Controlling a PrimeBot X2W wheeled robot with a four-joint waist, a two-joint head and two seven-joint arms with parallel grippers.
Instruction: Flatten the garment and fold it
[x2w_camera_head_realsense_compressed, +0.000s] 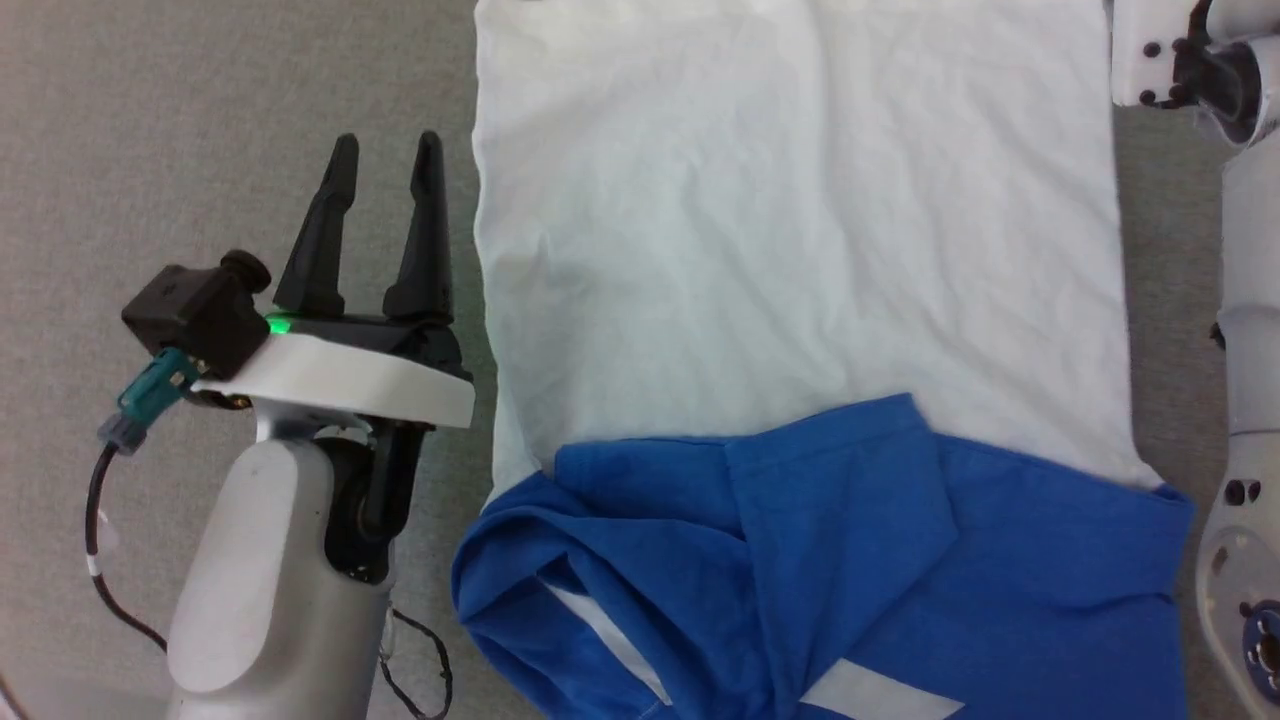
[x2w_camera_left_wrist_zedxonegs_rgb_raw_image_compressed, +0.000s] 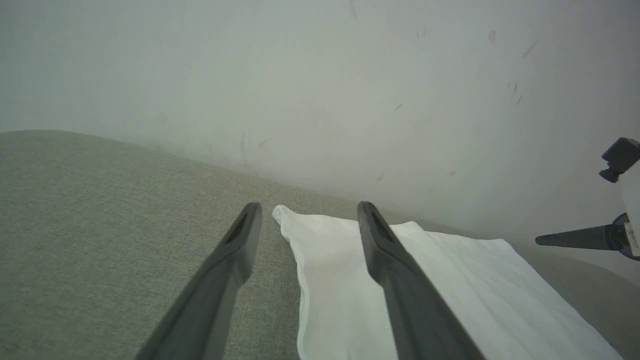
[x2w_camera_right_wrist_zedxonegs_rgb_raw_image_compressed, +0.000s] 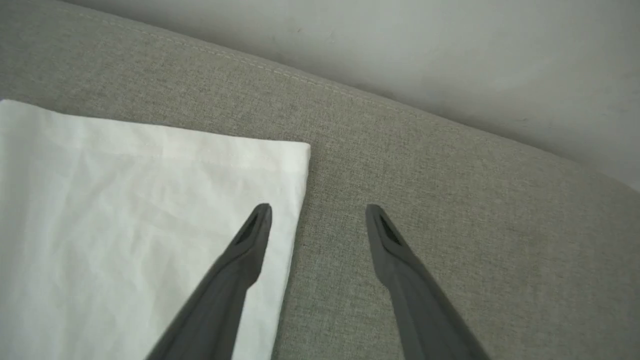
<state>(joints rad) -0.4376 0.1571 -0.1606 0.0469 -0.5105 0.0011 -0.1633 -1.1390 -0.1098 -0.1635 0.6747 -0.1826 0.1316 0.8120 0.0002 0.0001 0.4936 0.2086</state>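
Two grippers stand wide and empty. The left gripper sits just beside the left edge of the shirt; the right gripper straddles its far right corner. One shirt lies flat on grey fabric, blue sleeves folded across its near end, a wall beyond.

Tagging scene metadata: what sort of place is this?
Probably an indoor test setup: a white-and-blue shirt lies on a grey upholstered surface with a stitched seam, against a scuffed pale wall.
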